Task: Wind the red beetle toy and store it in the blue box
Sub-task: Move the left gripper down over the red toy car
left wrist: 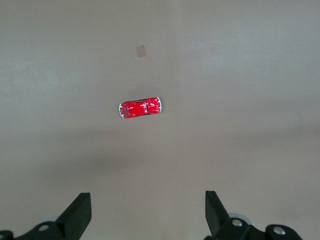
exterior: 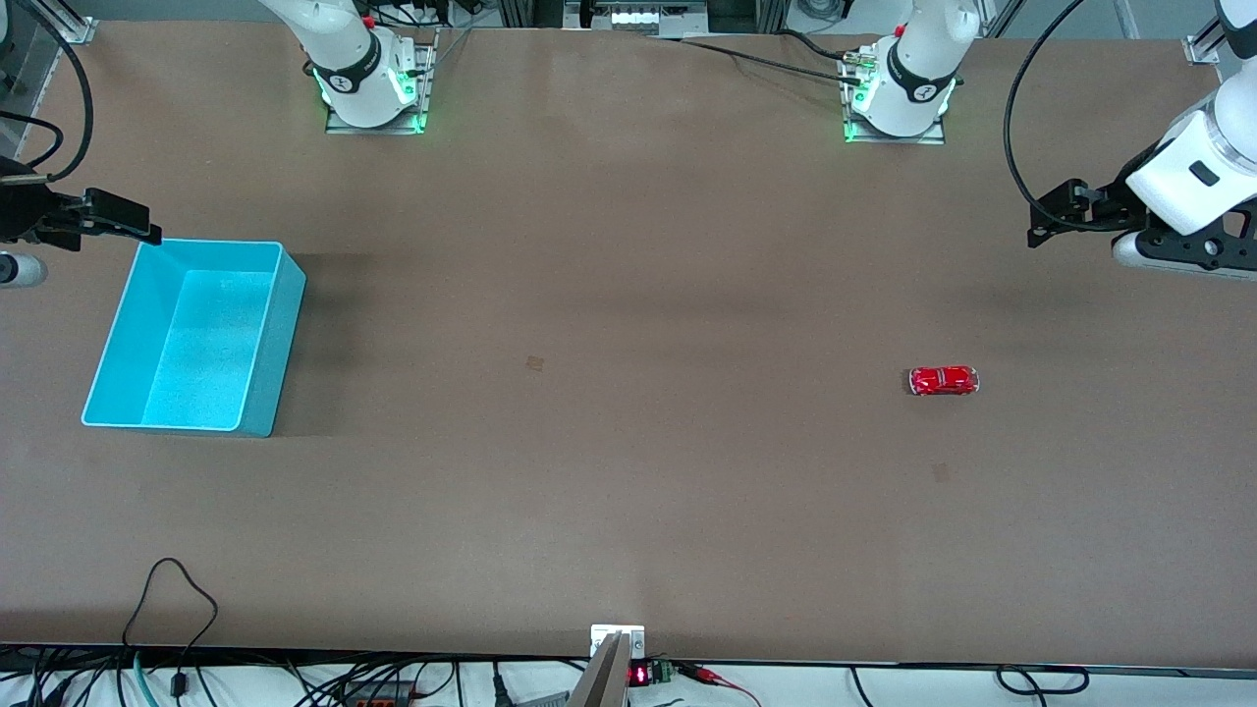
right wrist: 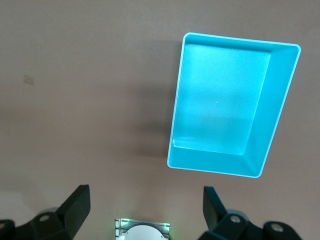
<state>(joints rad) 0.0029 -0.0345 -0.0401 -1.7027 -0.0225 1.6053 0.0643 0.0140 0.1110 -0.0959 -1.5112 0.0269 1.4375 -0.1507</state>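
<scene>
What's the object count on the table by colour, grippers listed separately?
Red: 1, the red beetle toy, toward the left arm's end of the table
Light blue: 1, the blue box, empty, toward the right arm's end
Grippers: 2, left gripper open above the toy, right gripper open beside the box
Total: 2 objects, 2 grippers

Even overhead light, soft shadows
</scene>
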